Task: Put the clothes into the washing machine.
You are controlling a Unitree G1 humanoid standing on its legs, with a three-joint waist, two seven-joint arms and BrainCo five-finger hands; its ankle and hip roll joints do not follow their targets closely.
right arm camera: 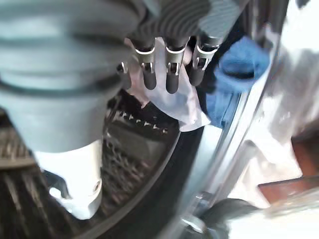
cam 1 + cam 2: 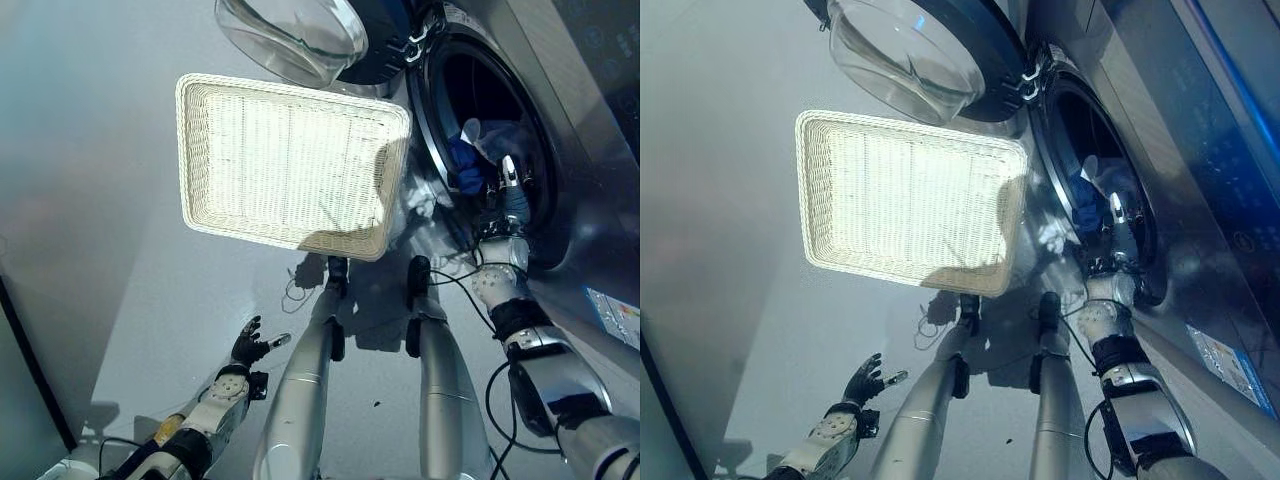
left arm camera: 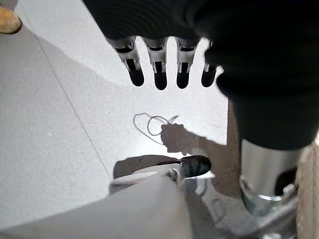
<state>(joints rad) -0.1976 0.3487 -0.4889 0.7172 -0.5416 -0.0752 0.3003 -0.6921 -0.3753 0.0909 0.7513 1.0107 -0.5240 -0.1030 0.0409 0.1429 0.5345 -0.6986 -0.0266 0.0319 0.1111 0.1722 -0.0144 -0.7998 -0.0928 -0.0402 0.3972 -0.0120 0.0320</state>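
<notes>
The washing machine's round opening [image 2: 490, 90] stands at the right, with its glass door [image 2: 300, 35] swung wide. Inside the drum lie a blue garment [image 2: 462, 165] and a white cloth [image 1: 174, 99]. My right hand [image 2: 510, 205] reaches into the opening; its fingers [image 1: 172, 74] are straight and rest over the white cloth without closing on it. The white wicker basket [image 2: 290, 160] sits empty on the floor beside the machine. My left hand [image 2: 250, 345] hangs low over the floor, fingers [image 3: 159, 74] spread and holding nothing.
A small white piece [image 2: 420, 200] lies at the machine's front, between the basket and the opening. Grey floor [image 2: 120, 300] stretches to the left of the basket. A brown rounded thing [image 3: 7, 20] shows at the floor's edge.
</notes>
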